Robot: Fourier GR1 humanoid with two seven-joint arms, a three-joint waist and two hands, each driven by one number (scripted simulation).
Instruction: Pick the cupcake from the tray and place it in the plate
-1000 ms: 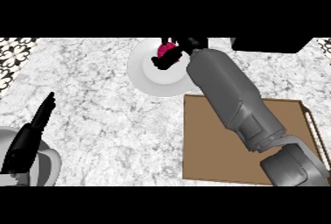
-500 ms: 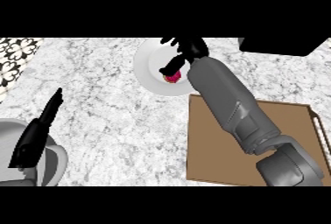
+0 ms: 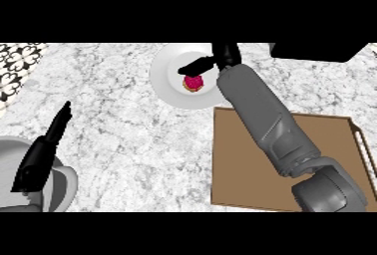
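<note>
The right hand point(image 3: 221, 56) is reaching over the plate point(image 3: 168, 74), its grey forearm stretching up from the lower right across the tray point(image 3: 243, 169). The cupcake point(image 3: 193, 83) is sitting on the plate just below and to the left of this hand, its pink top showing. One dark finger point(image 3: 196, 66) is pointing left just above the cupcake; the fingers are looking spread rather than curled round it, and whether they are touching it is hard to tell. The tray is lying on the worktop point(image 3: 140, 134) under the forearm, nearer the camera than the hand, with its brown surface showing beside the arm. The left hand point(image 3: 46, 149) is resting at the far lower left, well apart from the right hand, fingers straight and pressed together, pointing up, holding nothing.
</note>
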